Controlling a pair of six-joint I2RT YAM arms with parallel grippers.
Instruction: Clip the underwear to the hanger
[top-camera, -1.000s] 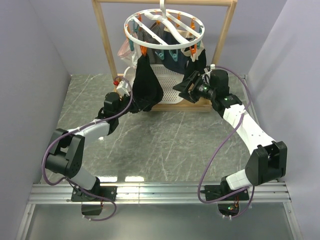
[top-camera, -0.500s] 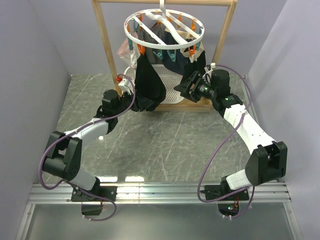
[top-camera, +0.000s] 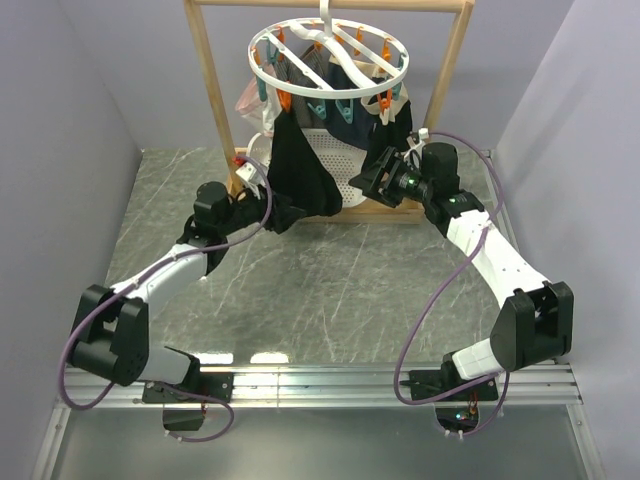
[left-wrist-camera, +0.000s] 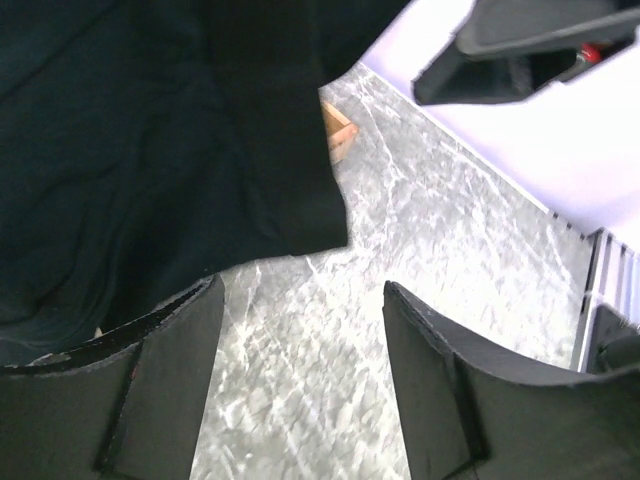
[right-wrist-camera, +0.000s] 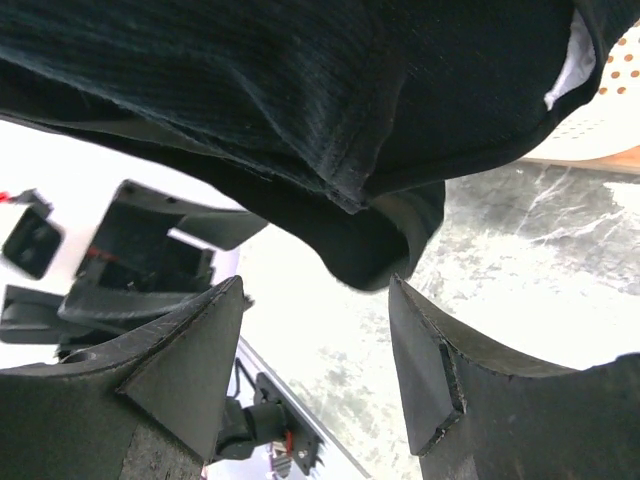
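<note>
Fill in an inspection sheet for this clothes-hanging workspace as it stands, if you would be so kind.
Surface: grey marbled table, no spills seen.
Job's things: black underwear hangs from the round white hanger, apparently by an orange clip.
Clutter: white basket behind it; pale garment also hanging; wooden frame.
Grippers: left gripper, jaws open, empty, below the underwear's hem; right gripper, jaws open, empty, under dark cloth.
Cables: purple cables loop along both arms; no snag seen.
Surroundings: plain walls; metal rail at the near edge.
</note>
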